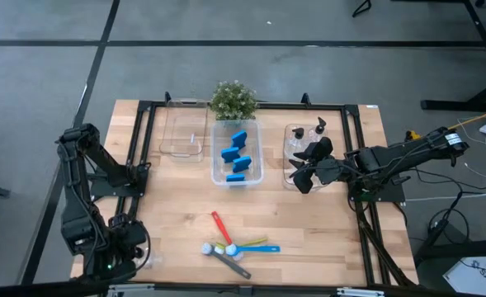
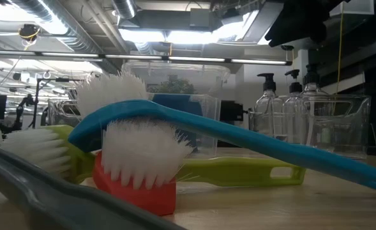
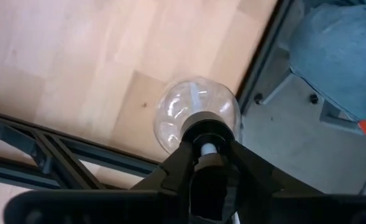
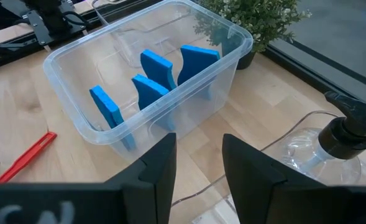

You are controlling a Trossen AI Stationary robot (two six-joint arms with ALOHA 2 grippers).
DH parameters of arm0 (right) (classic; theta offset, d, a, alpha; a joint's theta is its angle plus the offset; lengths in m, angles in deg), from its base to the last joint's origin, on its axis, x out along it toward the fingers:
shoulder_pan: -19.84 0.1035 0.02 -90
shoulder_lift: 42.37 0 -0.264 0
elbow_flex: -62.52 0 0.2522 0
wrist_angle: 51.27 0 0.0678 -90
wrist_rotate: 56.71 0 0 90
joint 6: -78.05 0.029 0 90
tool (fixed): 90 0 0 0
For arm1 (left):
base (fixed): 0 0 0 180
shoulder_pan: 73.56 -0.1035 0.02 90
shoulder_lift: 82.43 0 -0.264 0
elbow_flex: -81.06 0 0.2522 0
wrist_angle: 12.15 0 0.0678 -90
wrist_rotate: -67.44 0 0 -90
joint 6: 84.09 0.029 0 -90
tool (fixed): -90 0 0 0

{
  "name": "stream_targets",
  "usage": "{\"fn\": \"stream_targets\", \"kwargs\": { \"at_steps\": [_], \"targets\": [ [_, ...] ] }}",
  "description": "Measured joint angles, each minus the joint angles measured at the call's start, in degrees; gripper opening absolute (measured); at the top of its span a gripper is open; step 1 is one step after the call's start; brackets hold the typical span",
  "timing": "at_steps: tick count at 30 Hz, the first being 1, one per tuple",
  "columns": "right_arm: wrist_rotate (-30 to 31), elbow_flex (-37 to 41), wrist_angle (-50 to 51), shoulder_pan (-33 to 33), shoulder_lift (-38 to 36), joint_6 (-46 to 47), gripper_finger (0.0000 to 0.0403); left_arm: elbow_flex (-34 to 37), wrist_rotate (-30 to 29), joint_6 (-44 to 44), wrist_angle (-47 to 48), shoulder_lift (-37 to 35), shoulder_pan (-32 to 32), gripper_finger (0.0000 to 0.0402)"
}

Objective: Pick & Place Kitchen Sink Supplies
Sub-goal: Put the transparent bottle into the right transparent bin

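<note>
Four sponges [image 4: 146, 81] show from the right gripper [image 4: 198, 171], parted and empty; left gripper [image 3: 201, 155] clamps a bottle [image 3: 192, 109].

The high view looks straight down on the whole table [image 1: 176, 214]; the low view sits at tabletop level, very close behind the brushes [image 2: 175, 153], facing the bins; the left wrist view looks down on a bottle [image 3: 195, 112]; the right wrist view shares the sponge bin [image 4: 77, 68] with the high view
</note>
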Motion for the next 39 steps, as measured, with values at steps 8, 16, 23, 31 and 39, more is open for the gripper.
{"fn": "stream_targets", "kwargs": {
  "at_steps": [8,16,23,31,39],
  "targets": [
    [-0.1,0.0,0.0,0.0,0.0,0.0,0.0129,-0.1,0.4,9.3,1.5,-0.1,-6.1,0.0078],
    [-0.5,0.0,-0.1,0.0,0.0,-0.2,0.0129,-0.1,1.9,22.7,1.5,-0.1,-14.0,0.0078],
    [-1.8,0.0,-2.4,0.0,0.0,-1.8,0.0129,-2.6,1.2,34.0,5.3,0.1,-21.1,0.0078],
    [-3.2,0.0,-6.5,0.0,1.7,-4.2,0.0129,-3.8,-0.1,46.2,9.0,0.1,-29.2,0.0078],
    [-8.8,0.0,-16.3,0.0,7.9,-10.3,0.0129,-3.9,-1.3,57.6,8.3,0.1,-36.4,0.0078]
  ]
}}
